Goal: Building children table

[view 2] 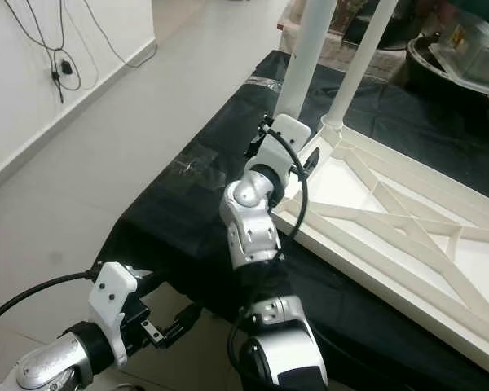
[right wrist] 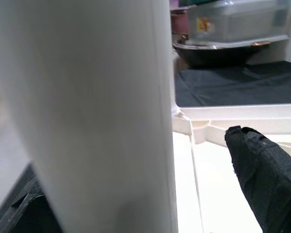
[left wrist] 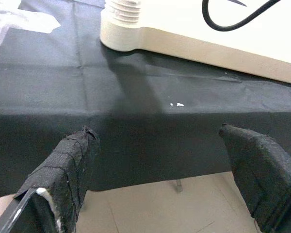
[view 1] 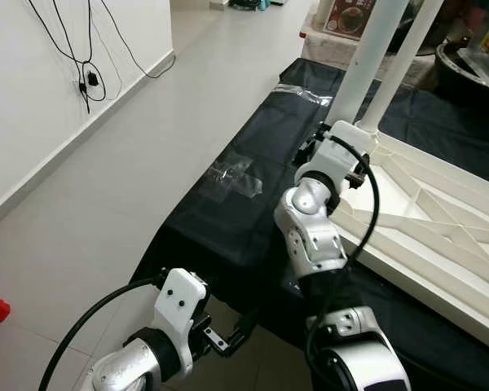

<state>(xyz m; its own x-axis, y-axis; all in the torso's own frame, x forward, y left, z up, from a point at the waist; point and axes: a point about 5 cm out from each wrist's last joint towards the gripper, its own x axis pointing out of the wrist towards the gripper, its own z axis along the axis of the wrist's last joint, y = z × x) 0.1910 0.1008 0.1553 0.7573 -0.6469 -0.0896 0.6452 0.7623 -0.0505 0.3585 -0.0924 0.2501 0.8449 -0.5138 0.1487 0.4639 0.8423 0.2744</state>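
We've got the right gripper [right wrist: 136, 160] spread around the white plastic table leg [view 1: 373, 61], fitting legs into the upturned white tabletop [view 1: 440, 236]. Next it probably needs squeezing and twisting home. Left gripper [left wrist: 174, 165] hangs open.

Upturned white tabletop [view 2: 407, 236] lies ribs-up on black cloth [view 2: 196, 212], running from centre toward 4 o'clock. Two white legs stand upright at its 12 o'clock corners: near leg [view 2: 306, 57], far leg [view 2: 367, 57]. Right gripper [view 2: 269, 140] sits at the base of the near leg; finger state not readable. Left gripper [view 2: 175, 326] at 7 o'clock, low by the cloth's edge over the floor [view 2: 106, 138], fingers look parted. Wall cables [view 2: 57, 49] at 10 o'clock.
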